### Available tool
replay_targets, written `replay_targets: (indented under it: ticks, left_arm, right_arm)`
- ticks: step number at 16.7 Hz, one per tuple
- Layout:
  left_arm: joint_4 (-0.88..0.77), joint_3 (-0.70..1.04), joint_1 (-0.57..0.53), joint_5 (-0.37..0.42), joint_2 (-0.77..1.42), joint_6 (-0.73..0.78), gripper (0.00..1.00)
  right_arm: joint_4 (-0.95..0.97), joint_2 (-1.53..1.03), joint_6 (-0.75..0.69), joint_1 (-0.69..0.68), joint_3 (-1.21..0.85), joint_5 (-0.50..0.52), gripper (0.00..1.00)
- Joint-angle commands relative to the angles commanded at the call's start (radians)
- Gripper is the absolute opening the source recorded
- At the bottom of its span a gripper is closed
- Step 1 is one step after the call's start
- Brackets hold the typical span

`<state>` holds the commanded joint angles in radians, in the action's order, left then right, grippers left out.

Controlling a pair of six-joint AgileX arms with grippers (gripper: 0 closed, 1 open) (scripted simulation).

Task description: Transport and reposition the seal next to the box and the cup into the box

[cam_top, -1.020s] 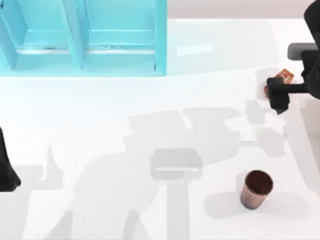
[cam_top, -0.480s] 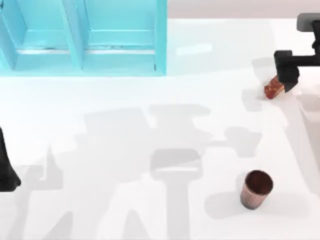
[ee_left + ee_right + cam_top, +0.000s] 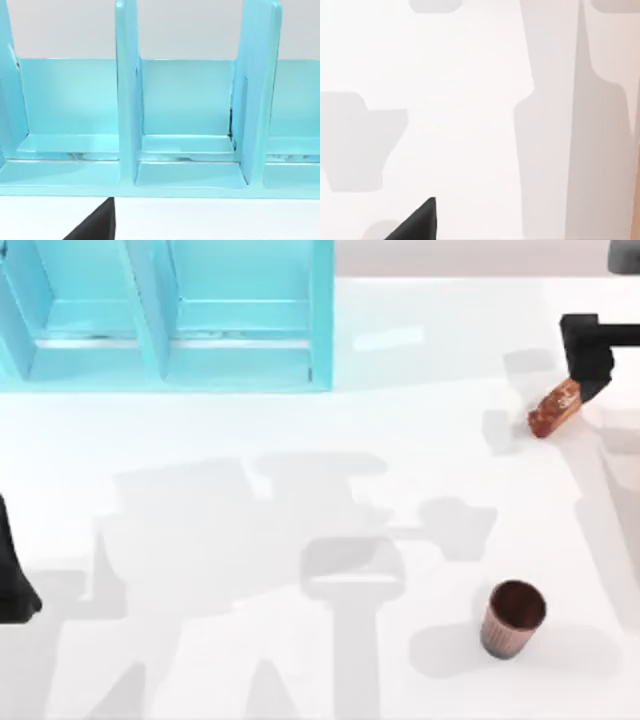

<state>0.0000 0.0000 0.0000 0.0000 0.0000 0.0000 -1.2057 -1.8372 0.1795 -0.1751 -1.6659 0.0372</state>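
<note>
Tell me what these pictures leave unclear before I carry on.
- Right claw, top view: its body covers the fingers, so open or shut and any grip on the seal are unreadable.
- Left claw, top view: cut off by the left edge.
- Blue box, top view: cut off by the top edge.

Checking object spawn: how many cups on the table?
1. The cup stands upright at the table's near right, well apart from the seal at the far right by the right hand.

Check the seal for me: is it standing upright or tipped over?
Tipped. In the top view the seal leans diagonally at the table's right, its upper end by the right tool, unlike the upright cup.
</note>
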Motion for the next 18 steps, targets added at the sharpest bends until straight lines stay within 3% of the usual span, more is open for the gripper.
replay_targets:
  ticks: [4,12,18]
  left_arm:
    - [0.000,0.000,0.000,0.000,0.000,0.000,1.00]
    - [0.000,0.000,0.000,0.000,0.000,0.000,1.00]
    - [0.000,0.000,0.000,0.000,0.000,0.000,1.00]
  right_arm:
    - [0.006,0.045,0.068,-0.064,0.073,-0.008,1.00]
    - [0.016,0.218,0.353,-0.346,0.426,-0.037,1.00]
    - [0.018,0.219,0.361,-0.352,0.435,-0.037,1.00]
